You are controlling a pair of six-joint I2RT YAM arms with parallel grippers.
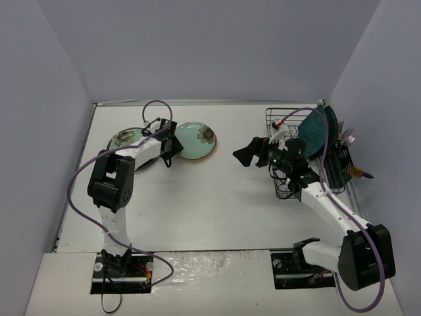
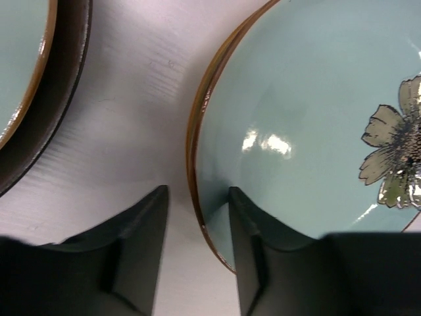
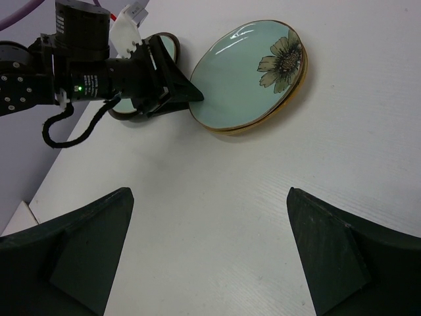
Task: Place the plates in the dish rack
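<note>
A mint-green plate with a tan rim and flower motif [image 1: 197, 140] lies stacked on another tan-rimmed plate; it also shows in the left wrist view [image 2: 309, 118] and the right wrist view [image 3: 253, 76]. My left gripper [image 1: 174, 145] is closing, with its fingers astride that plate's near-left rim [image 2: 197, 197], one over the plate and one over the table. Another mint plate with a dark rim [image 1: 123, 139] lies just to the left [image 2: 20, 59]. Dark teal plates [image 1: 319, 128] stand in the black wire dish rack [image 1: 283, 118]. My right gripper [image 1: 245, 153] is open and empty over bare table [image 3: 209, 191]. The cream floral plate is not visible.
The rack's side cutlery holder [image 1: 341, 161] holds forks and other utensils. Grey walls enclose the table on the left, back and right. The right arm lies across the rack's near-left corner.
</note>
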